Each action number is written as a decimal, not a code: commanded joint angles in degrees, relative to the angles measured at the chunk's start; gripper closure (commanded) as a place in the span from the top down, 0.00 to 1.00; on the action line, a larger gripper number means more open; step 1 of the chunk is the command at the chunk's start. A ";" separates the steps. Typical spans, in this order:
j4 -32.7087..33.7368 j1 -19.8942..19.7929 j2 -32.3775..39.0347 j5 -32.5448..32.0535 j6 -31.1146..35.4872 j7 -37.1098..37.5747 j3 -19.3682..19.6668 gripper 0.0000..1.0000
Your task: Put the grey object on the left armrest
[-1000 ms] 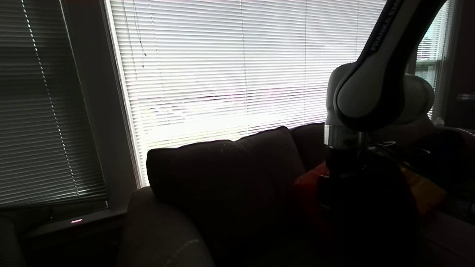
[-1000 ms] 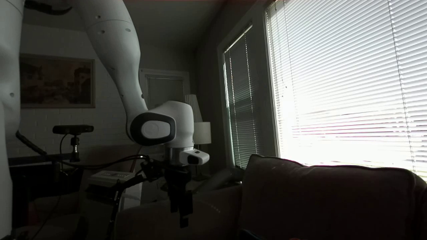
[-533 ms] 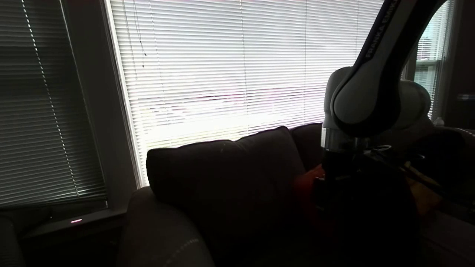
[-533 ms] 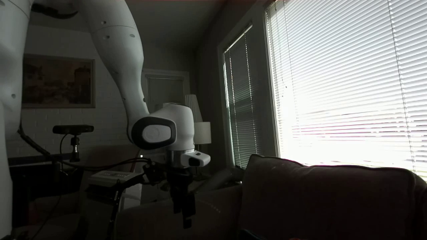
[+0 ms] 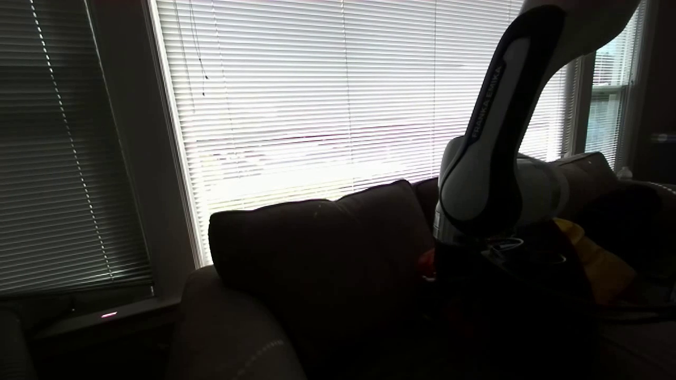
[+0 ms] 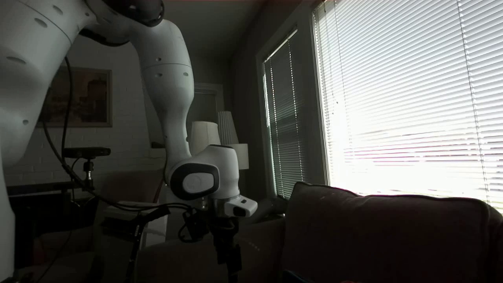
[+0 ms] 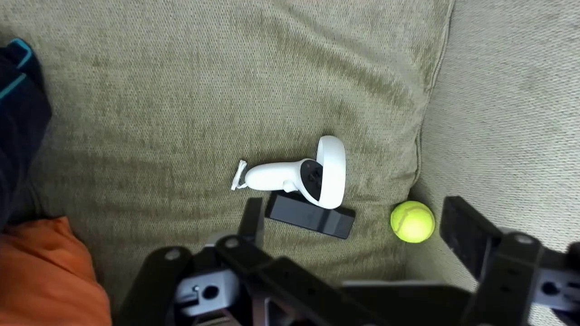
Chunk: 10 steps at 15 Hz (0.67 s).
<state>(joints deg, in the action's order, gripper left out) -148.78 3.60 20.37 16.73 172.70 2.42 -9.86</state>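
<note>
No pale grey roundish lump shows clearly in any view. A pale grey patch shows behind a finger in the wrist view; I cannot tell whether it is an object or part of the gripper. The left armrest is broad, rounded and grey-brown, at lower left in an exterior view; it also shows behind the gripper in an exterior view. My gripper is open, its fingers wide apart above the couch seat, with nothing held. It also shows, dark, in an exterior view.
On the seat lie a white controller, a dark box partly under it, and a tennis ball by the couch's side. An orange cushion and dark blue cloth lie at left. A dark back cushion stands behind.
The arm has moved down and sideways, leftward in an exterior view and rightward in an exterior view, so the gripper is lower over the couch. The couch has not moved.
</note>
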 commanded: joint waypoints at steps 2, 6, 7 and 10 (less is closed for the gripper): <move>9.32 -2.68 12.63 -0.98 4.62 1.59 -2.40 1.00; 15.09 -1.75 20.09 -1.77 5.08 2.61 -1.80 1.00; 16.26 -1.15 21.58 -1.81 4.32 3.06 -1.47 1.00; 19.36 0.48 25.67 -1.88 3.98 4.06 -0.46 1.00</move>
<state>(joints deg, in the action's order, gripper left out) -133.55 2.59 41.11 16.38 176.49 3.48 -11.20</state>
